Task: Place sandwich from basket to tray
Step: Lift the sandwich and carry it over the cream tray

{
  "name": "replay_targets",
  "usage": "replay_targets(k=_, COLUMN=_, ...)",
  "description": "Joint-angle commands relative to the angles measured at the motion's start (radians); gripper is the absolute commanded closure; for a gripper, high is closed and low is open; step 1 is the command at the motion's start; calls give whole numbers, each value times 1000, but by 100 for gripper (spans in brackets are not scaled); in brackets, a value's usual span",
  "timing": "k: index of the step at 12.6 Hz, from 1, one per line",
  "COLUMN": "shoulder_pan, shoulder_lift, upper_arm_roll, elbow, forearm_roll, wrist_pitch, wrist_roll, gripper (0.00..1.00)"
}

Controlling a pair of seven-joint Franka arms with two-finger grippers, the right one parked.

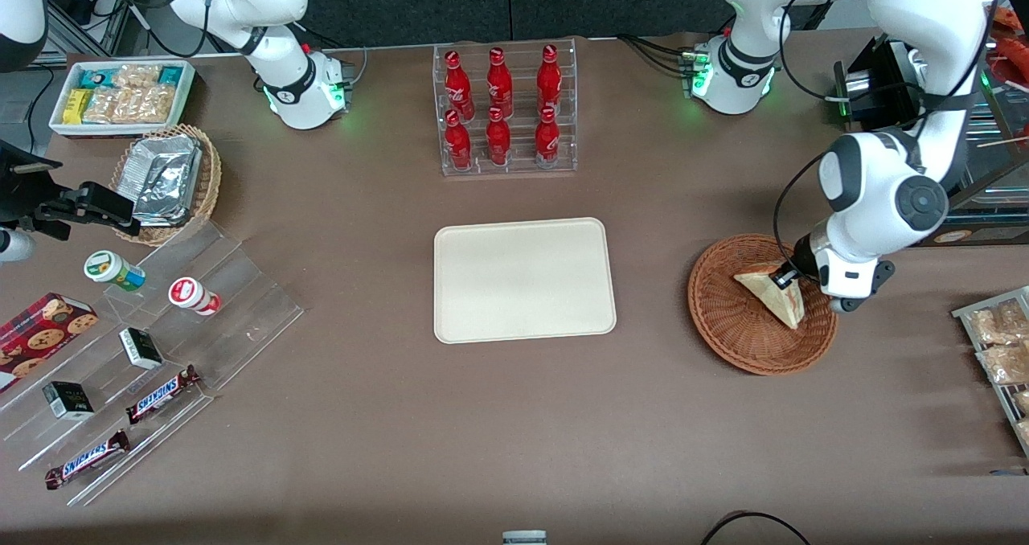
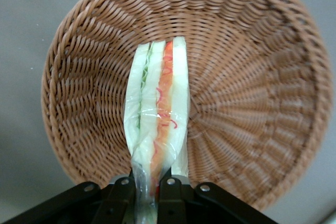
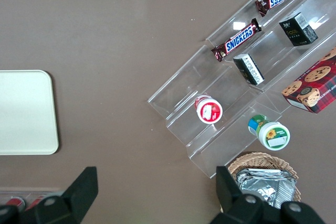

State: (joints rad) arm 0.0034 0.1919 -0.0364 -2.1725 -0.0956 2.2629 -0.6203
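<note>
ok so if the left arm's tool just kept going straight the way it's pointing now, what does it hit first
The tool is already shut on the triangular white-bread sandwich, so it meets nothing new before the woven floor of the round reddish-brown wicker basket directly under it, though how close that floor is cannot be judged.

Six red bottles [image 1: 500,107]; two Snickers bars [image 1: 161,394]; one sandwich [image 1: 776,292]; one tray [image 1: 522,280].

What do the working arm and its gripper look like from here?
The left arm is glossy white with dark grey round joint caps, a black cable looping beside it and a green light at its base. Its gripper, at the sandwich in the basket, has slim black fingers with silver screws.
</note>
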Motion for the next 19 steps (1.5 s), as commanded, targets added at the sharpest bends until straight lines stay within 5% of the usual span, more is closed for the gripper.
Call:
replay_targets(k=1, shoulder_pan=-48, shoulder_lift=11, upper_arm_roll=-2, elbow=181, forearm_roll=-1, wrist_pitch=-204, wrist_roll=-9, gripper=100)
replay_targets(k=6, shoulder_pan=-210, shoulder_lift=17, upper_arm_roll=-2, elbow=270, forearm_roll=19, wrist_pitch=-256, wrist_roll=7, gripper=100)
replay_targets(k=9, shoulder_pan=-337, shoulder_lift=64, upper_arm_roll=-2, elbow=312, forearm_roll=106, wrist_pitch=-250, wrist_roll=8, gripper=100)
replay_targets(k=19, shoulder_pan=-634, shoulder_lift=320, upper_arm_roll=-2, elbow=581, forearm_roll=102, wrist_pitch=-258, wrist_roll=-93, gripper=100)
